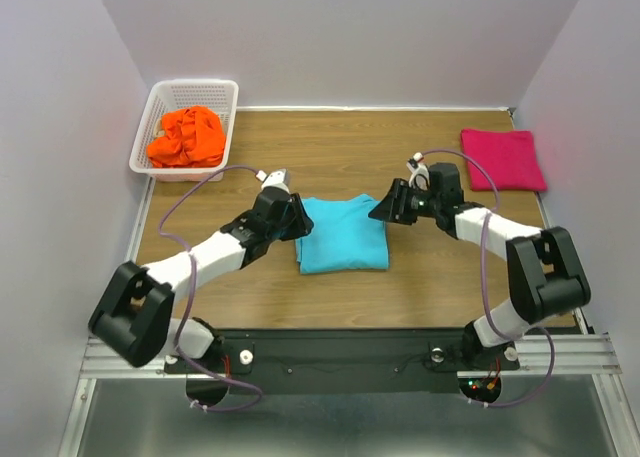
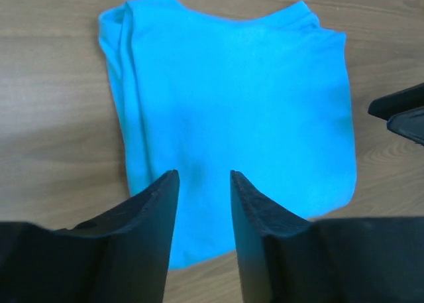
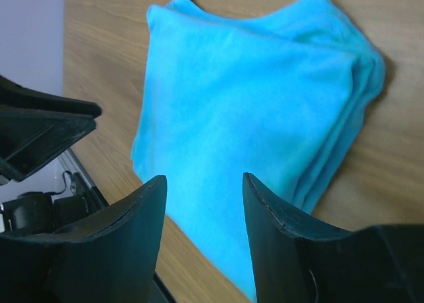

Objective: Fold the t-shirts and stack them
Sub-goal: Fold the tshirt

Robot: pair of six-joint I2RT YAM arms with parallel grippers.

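Blue shirt (image 1: 343, 235) folded, flat at bench (image 1: 420, 277) centre, btw both hands. Left hand (image 1: 296, 220) open, empty, at shirt's left edge. Right hand (image 1: 386, 209) open, empty, at right edge. Pink shirt (image 1: 503, 159) folded, far right. Orange shirt (image 1: 186, 137) crumpled in basket (image 1: 222, 89). Cloth soft, light, floppy; prob. unfolds if lifted by one layer. Pinch all layers at folded edges.
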